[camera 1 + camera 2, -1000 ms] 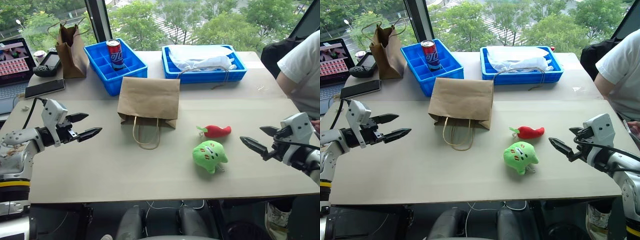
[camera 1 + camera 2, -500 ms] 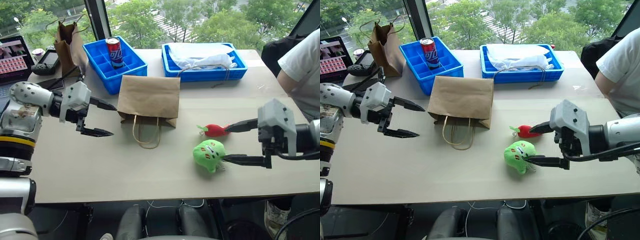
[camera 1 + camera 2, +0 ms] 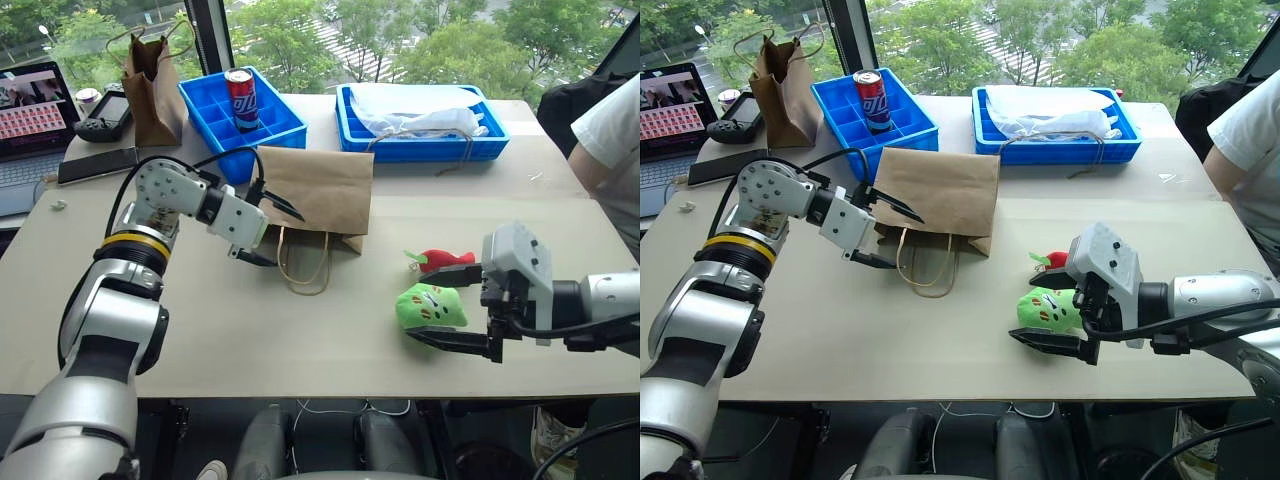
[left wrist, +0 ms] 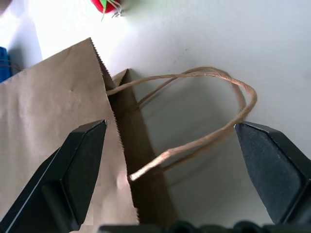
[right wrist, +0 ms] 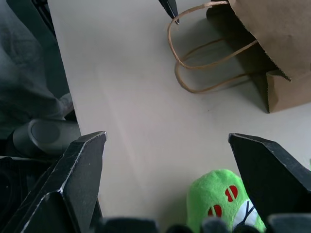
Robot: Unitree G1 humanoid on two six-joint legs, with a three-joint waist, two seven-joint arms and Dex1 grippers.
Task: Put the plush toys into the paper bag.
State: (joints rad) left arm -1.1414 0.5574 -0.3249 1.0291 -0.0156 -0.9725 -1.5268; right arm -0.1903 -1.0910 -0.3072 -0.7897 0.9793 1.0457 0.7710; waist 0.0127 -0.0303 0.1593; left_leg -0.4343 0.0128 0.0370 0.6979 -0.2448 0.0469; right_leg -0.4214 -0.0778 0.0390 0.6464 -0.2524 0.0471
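Note:
The paper bag [image 3: 318, 188] lies flat mid-table, its mouth and twisted handles [image 3: 301, 272] toward me. My left gripper [image 3: 288, 241] is open at the bag's left mouth corner, one finger over the paper, the other by the handles. In the left wrist view the bag's edge [image 4: 114, 145] and handle loops [image 4: 204, 107] sit between the fingers. The green plush toy [image 3: 430, 306] rests right of the bag, the red chili [image 3: 446, 260] just behind it. My right gripper [image 3: 1033, 310] is open and hovers above the green toy [image 5: 223, 201], which is not between its fingers.
Behind the bag stand a blue compartment tray [image 3: 205, 105] with a soda can [image 3: 240, 95] and a blue tray [image 3: 415, 130] holding white material. A narrower brown bag [image 3: 150, 75], laptop [image 3: 30, 110] and phone [image 3: 95, 165] sit far left. A person [image 3: 612, 130] is at the right edge.
My left gripper swung right to the bag's mouth and rolled over. My right gripper moved left and now hovers above the green toy. Both stayed open.

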